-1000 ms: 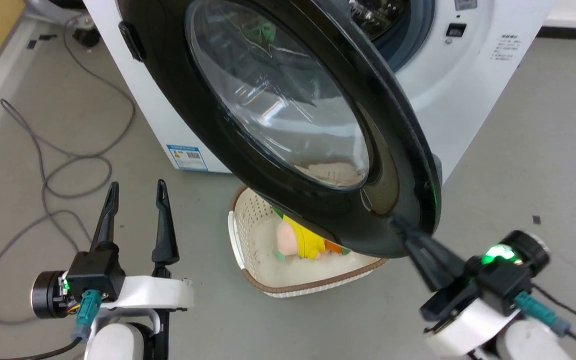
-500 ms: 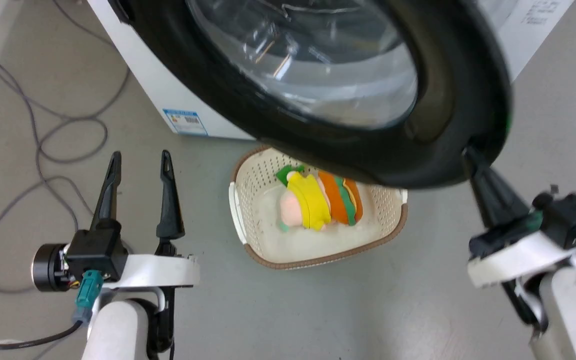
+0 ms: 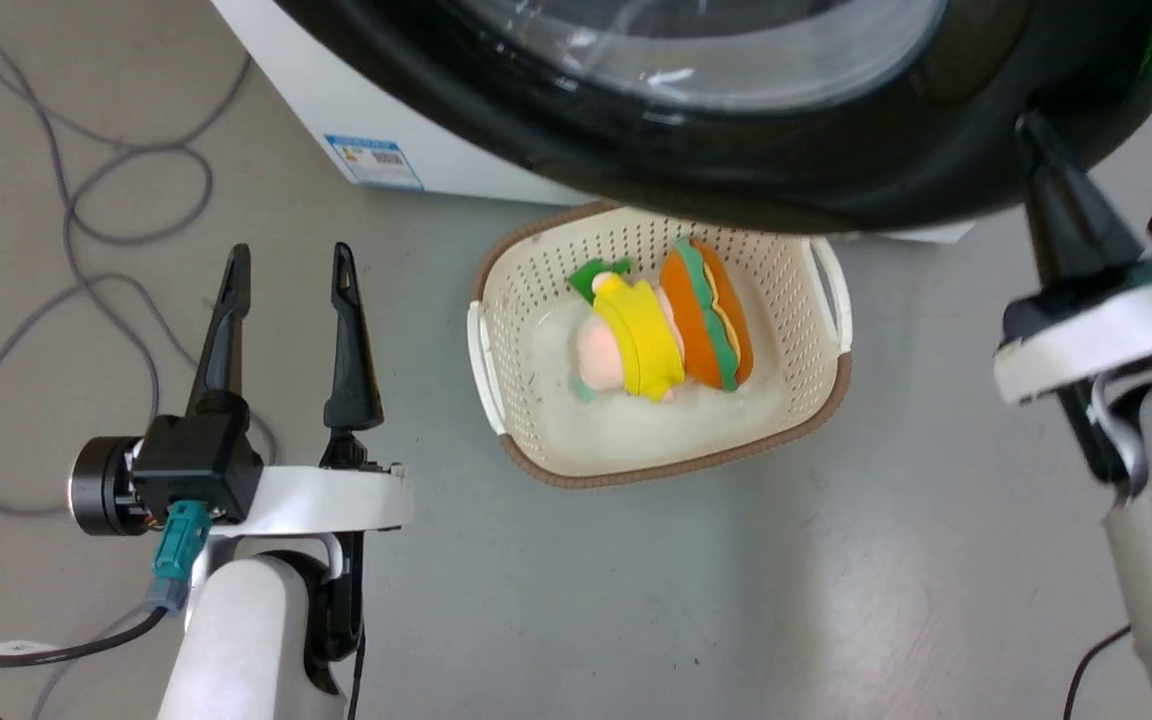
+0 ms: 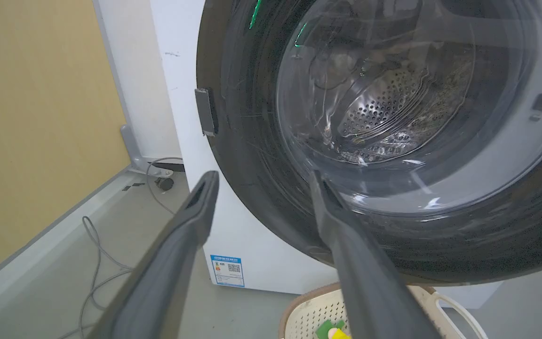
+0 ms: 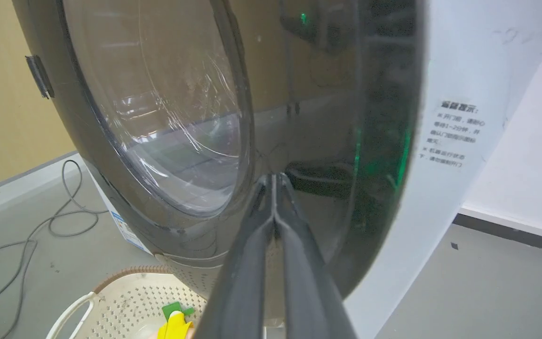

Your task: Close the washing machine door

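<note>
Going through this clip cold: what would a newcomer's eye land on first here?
The round washing machine door with glossy black rim and bulging glass window looms across the top of the head view, the shut right pincer tipped against its rim at the right. Below it sits a cream perforated plastic basket holding a yellow, orange and green plush toy.

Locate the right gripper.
Upper right of the head view: the right gripper, shut, tips against the black rim of the washing machine door, right of the basket.
</note>
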### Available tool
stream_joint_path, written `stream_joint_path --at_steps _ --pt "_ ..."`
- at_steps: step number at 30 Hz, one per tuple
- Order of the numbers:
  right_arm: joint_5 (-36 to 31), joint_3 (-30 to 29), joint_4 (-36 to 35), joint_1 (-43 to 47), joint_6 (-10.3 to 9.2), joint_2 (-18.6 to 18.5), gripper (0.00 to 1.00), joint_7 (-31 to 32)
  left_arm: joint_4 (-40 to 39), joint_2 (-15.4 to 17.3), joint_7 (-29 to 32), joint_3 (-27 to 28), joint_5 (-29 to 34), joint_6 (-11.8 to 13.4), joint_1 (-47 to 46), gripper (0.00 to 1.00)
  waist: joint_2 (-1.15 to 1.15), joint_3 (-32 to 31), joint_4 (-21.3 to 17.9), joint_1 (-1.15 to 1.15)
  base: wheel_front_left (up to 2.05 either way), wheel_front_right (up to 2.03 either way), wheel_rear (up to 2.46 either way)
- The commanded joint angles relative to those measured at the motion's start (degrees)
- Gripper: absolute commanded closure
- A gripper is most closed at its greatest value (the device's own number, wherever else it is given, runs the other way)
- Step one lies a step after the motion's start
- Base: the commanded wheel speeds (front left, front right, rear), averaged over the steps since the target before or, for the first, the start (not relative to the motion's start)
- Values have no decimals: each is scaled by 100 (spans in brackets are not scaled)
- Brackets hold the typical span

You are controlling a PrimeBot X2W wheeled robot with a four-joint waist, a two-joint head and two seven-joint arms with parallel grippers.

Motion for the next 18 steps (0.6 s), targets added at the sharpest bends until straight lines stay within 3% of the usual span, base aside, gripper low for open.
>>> stream_joint_path --at_steps 1,18 --pt "-46 -58 170 -267 -9 -35 100 -20 -14 -6 -30 -4 -26 28 -109 0 0 114 28 0 0 0 0" --pt "-411 -726 1309 -1665 -9 -17 100 -20 -14 -7 -30 -186 -114 122 -374 0 0 485 119 0 0 0 0"
